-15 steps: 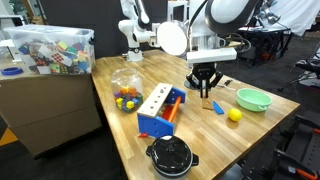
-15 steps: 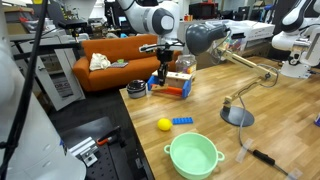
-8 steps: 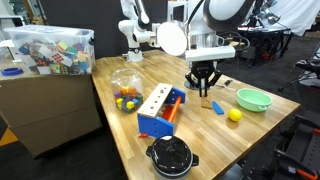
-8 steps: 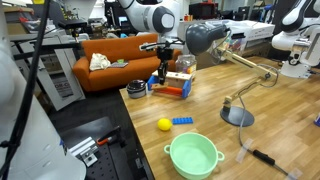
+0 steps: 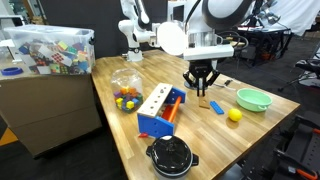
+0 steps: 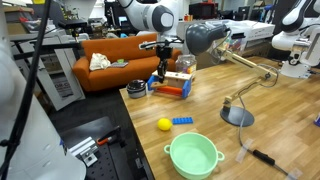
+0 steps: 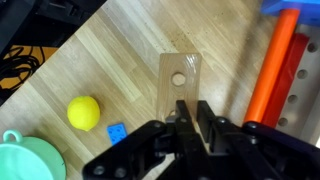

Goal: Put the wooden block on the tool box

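Note:
My gripper [image 7: 191,104] is shut on the near end of the wooden block [image 7: 179,72], a flat brown piece with a round hole. It holds the block well above the table. In both exterior views the gripper [image 5: 203,92] [image 6: 163,76] hangs just beside the tool box [image 5: 160,108] [image 6: 176,86]. The box is blue, with orange-red inside parts and a pale holed top plank. In the wrist view the box's orange bar [image 7: 276,68] lies right of the block.
A yellow ball [image 5: 234,115] [image 7: 84,112], a small blue piece [image 5: 217,107] [image 7: 117,132] and a green bowl [image 5: 252,99] [image 7: 18,160] lie near the table's edge. There is a black pot [image 5: 171,155], a clear tub of cubes [image 5: 127,88] and a desk lamp [image 6: 238,112].
My gripper has moved slightly toward the tool box and a little upward, with the wooden block still in it. Nothing else moved.

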`<act>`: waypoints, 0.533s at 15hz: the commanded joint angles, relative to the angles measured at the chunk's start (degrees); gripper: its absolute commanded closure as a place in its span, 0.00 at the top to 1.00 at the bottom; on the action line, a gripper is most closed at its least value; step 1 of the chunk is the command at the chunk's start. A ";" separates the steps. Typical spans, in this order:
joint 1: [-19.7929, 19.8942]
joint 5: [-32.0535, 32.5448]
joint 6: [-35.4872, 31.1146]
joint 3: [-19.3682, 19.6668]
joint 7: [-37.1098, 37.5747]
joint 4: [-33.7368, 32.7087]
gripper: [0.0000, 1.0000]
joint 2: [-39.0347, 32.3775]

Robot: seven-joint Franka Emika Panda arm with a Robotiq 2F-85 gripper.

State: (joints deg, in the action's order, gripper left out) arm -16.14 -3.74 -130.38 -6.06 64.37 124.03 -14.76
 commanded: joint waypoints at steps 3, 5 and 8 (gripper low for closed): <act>-0.32 -1.88 1.34 -2.41 -0.10 -8.11 0.04 -3.77; -0.85 -1.29 1.42 -2.40 0.60 -11.70 0.04 -6.14; -1.18 -1.42 0.24 -2.22 -0.07 -11.80 0.04 -6.22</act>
State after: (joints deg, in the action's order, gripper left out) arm -17.03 -4.99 -130.29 -8.59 64.41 112.19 -21.10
